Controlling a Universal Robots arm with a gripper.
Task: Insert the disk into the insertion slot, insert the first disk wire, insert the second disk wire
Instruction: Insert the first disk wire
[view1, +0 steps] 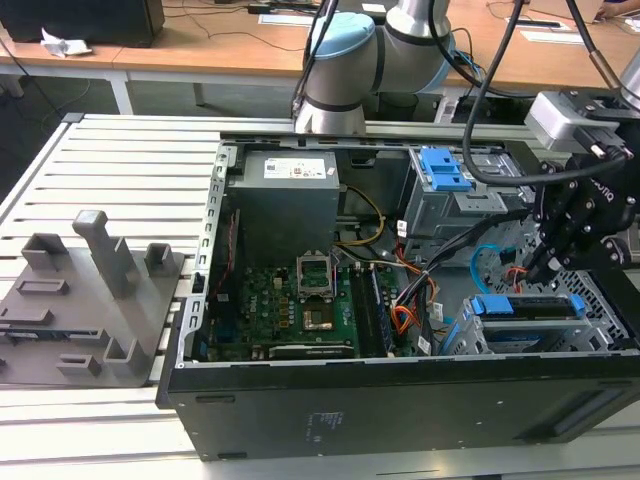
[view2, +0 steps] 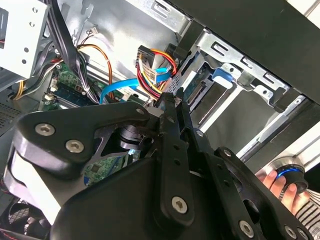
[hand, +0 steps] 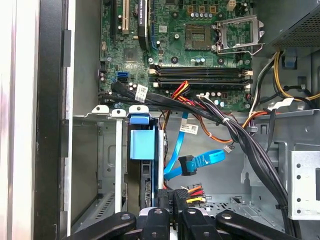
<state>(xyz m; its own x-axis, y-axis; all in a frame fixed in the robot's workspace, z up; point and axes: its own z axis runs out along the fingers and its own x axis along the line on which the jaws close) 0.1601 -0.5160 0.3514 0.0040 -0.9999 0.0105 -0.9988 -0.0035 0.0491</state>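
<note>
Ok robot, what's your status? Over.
Gripper shut by the red-and-yellow wire bundle. Disk seated in the insertion slot. Second disk wire loose, end hanging free.

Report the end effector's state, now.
End effector: closed, at the red-and-yellow wire plug; whether it grips the plug cannot be told.

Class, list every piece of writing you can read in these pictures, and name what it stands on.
None can be read for certain.
Power supply label: print too small to read.
Case sticker: too small to read.
White cable tags: too small to read.
</note>
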